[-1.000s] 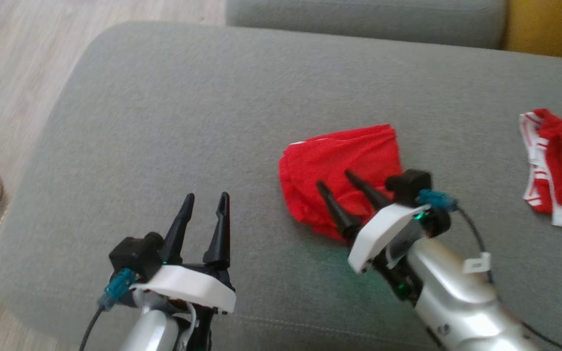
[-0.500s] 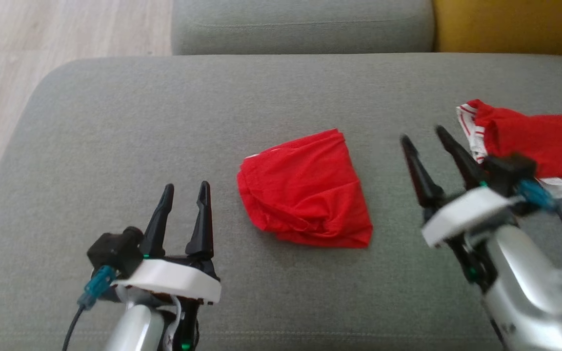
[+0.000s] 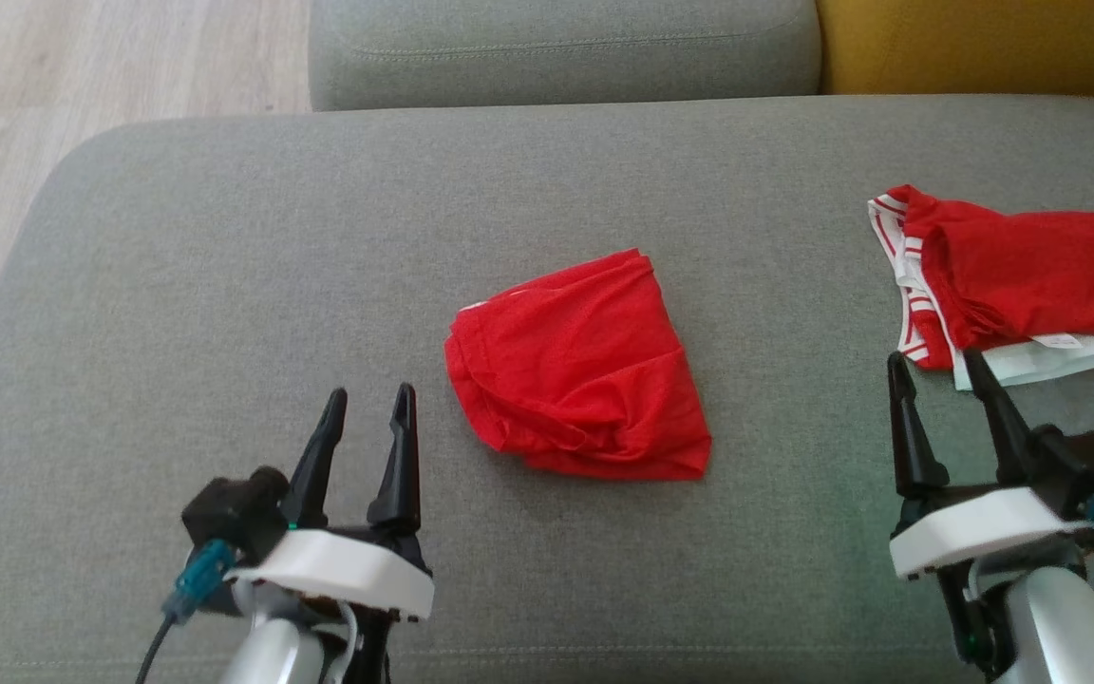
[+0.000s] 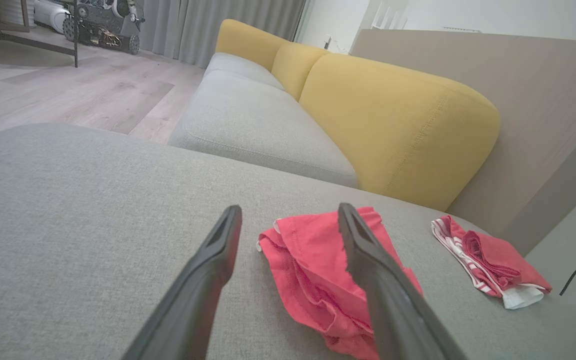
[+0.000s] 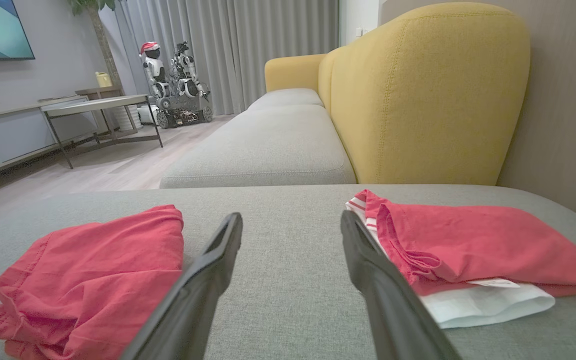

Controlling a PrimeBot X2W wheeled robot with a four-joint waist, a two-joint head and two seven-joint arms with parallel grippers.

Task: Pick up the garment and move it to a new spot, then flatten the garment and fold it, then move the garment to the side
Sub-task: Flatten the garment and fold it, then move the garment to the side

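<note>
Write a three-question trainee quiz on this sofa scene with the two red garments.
1. True or false: the right gripper is shut on the plain red garment.
2. The white-trimmed garment lies on which side of the plain one? A) the robot's left B) the robot's right
3. Fill in: both garments lie on the ___ seat cushion.
Key: 1 false; 2 B; 3 grey.

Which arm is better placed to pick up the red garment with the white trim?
Right. The right gripper is open just before the trimmed garment; the left gripper sits to the left of the other red garment.
</note>
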